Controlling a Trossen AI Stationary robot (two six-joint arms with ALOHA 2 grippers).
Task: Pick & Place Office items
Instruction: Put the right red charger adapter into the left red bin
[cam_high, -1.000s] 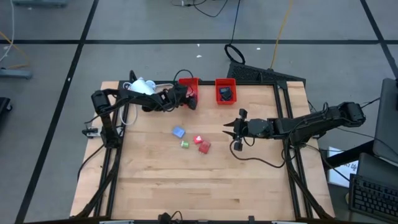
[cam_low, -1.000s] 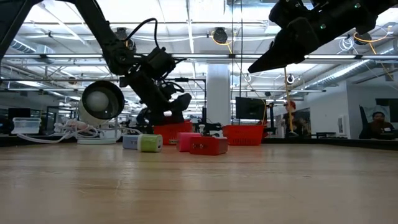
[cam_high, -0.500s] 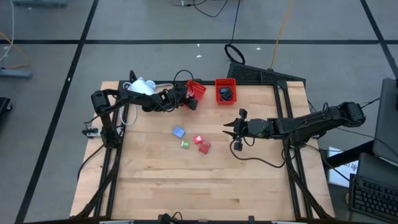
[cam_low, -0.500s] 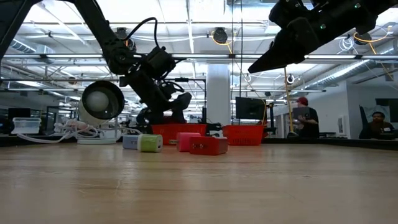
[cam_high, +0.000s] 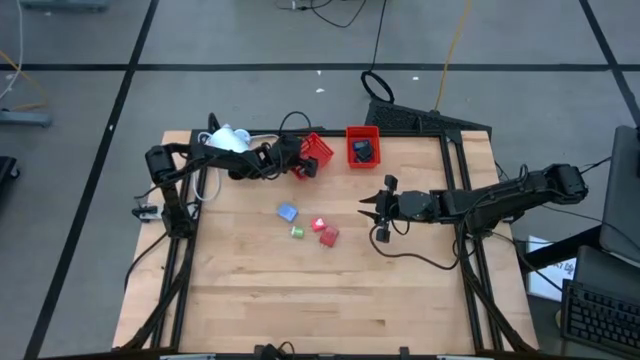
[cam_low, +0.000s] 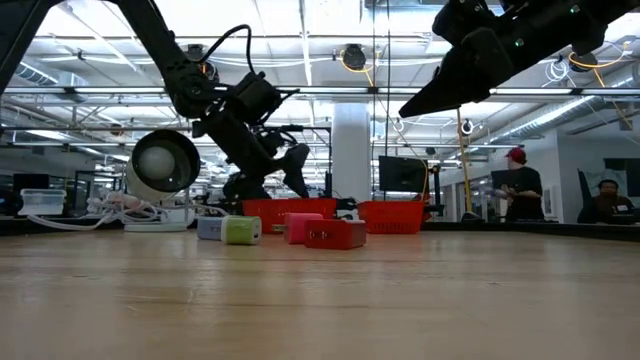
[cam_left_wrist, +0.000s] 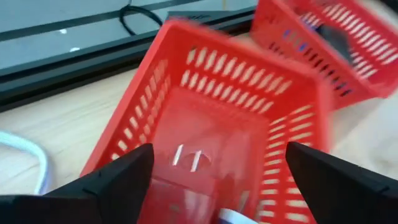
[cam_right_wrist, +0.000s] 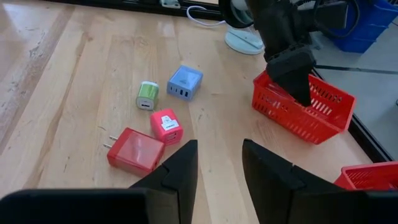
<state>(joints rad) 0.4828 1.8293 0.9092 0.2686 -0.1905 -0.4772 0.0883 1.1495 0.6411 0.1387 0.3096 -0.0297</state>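
Wooden tabletop (cam_high: 250, 270) seen from above, with an open workshop hall behind it in the low view. My left gripper (cam_high: 303, 160) hangs over the near red tray (cam_high: 316, 152) at the far edge, fingers spread apart; its wrist view looks straight into that slatted tray (cam_left_wrist: 211, 124), where a red plug-in charger (cam_left_wrist: 186, 163) lies on the floor. A second red tray (cam_high: 363, 145) stands just beside it and holds a dark item (cam_high: 363, 151). Four chargers remain mid-table: a pale blue one (cam_right_wrist: 185, 83), a green one (cam_right_wrist: 147, 96), a small red one (cam_right_wrist: 166, 127) and a larger red one (cam_right_wrist: 135, 149). My right gripper (cam_high: 374, 210) waits above the table, near them, jaws only narrowly apart and empty. Risks I judge from here: the near tray sits skewed, so a finger catching its wall on withdrawal could drag or tip it; the two red chargers lie nearly touching, inviting a double grasp.
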